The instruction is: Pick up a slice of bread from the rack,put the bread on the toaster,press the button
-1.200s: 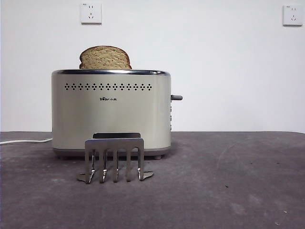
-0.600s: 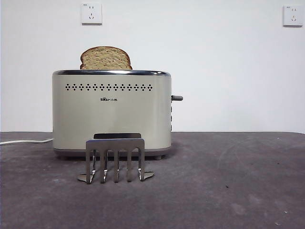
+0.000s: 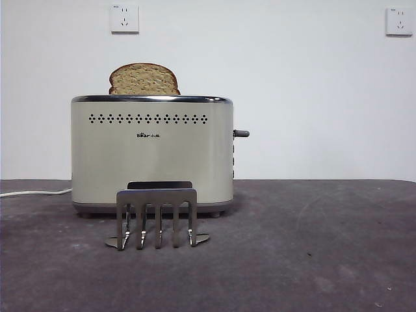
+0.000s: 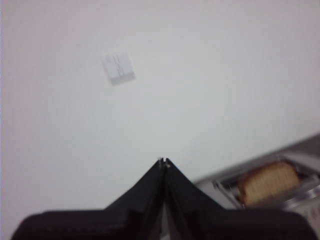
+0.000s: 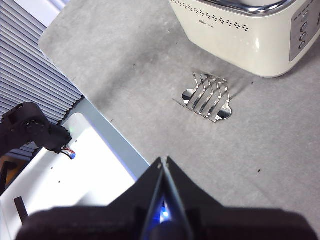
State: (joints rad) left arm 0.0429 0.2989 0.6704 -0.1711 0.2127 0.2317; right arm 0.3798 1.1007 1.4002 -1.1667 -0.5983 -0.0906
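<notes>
Brown and speckled, the slice of bread (image 3: 143,79) stands upright in a slot of the toaster (image 3: 152,155), its domed top rising above the chrome rim. The empty rack (image 3: 156,217) sits on the grey table (image 3: 312,253) just in front of the toaster, touching nothing. A white cord (image 3: 34,192) trails off from the toaster's side, and its lever (image 3: 241,133) juts out at the other end. The left gripper (image 4: 163,162) hangs raised away from the toaster, jaws pressed together on nothing. The right gripper (image 5: 162,161) hovers high over the table, away from the rack, its jaws likewise clenched and empty. Two wall sockets (image 3: 124,18) are on the white wall behind.
</notes>
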